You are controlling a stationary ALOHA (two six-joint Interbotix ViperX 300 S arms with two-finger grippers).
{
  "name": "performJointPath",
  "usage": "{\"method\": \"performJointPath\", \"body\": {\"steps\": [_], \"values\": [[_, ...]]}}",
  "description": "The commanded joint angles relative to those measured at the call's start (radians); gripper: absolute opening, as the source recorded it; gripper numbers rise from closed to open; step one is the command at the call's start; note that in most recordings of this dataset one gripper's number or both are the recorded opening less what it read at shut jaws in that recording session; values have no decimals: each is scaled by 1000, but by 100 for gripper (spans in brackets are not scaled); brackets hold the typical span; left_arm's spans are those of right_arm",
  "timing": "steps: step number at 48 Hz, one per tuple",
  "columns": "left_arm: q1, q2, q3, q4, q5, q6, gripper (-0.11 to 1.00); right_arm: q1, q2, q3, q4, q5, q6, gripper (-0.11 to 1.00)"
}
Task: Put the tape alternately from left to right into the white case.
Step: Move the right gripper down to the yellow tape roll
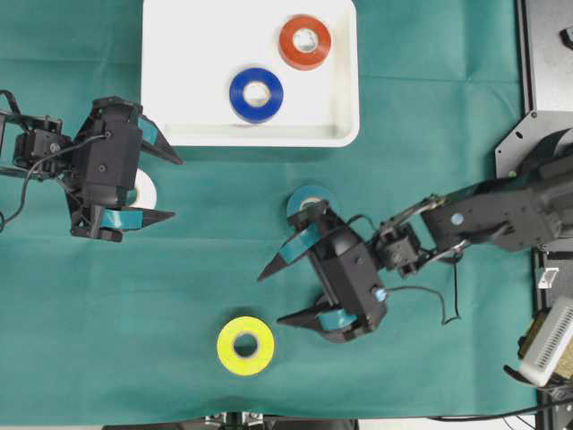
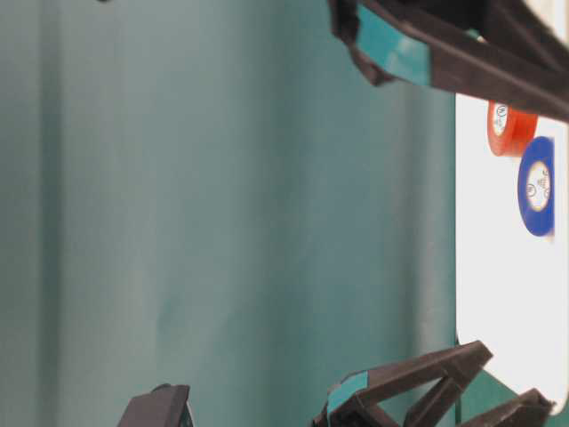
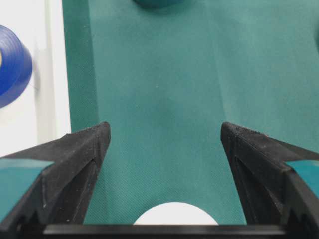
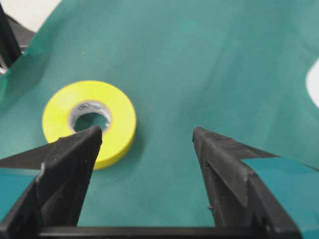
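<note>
The white case [image 1: 179,72] lies at the top of the overhead view and holds a red roll [image 1: 304,41] and a blue roll [image 1: 256,94]. On the green cloth, a white roll [image 1: 146,190] lies mostly under my left gripper [image 1: 175,188], which is open and empty; the roll's edge [image 3: 175,214] shows low between the fingers. My right gripper [image 1: 271,298] is also open and empty, aimed toward a yellow roll [image 1: 245,345], which sits just beyond the left fingertip [image 4: 92,137]. A teal roll [image 1: 312,199] lies partly hidden behind the right wrist.
A grey metal plate [image 1: 548,63] and a white device [image 1: 548,342] stand at the right edge. A black cable [image 1: 448,300] loops beside the right arm. The cloth's front edge runs just below the yellow roll.
</note>
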Motion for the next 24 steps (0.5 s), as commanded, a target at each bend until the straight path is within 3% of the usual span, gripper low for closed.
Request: {"method": "performJointPath", "body": {"steps": [1, 24], "values": [[-5, -14, -11, -2, -12, -2, 77, 18, 21, -44, 3, -5, 11, 78], [-14, 5, -8, 0, -28, -2, 77, 51, 183, -178, 3, 89, 91, 78]]}}
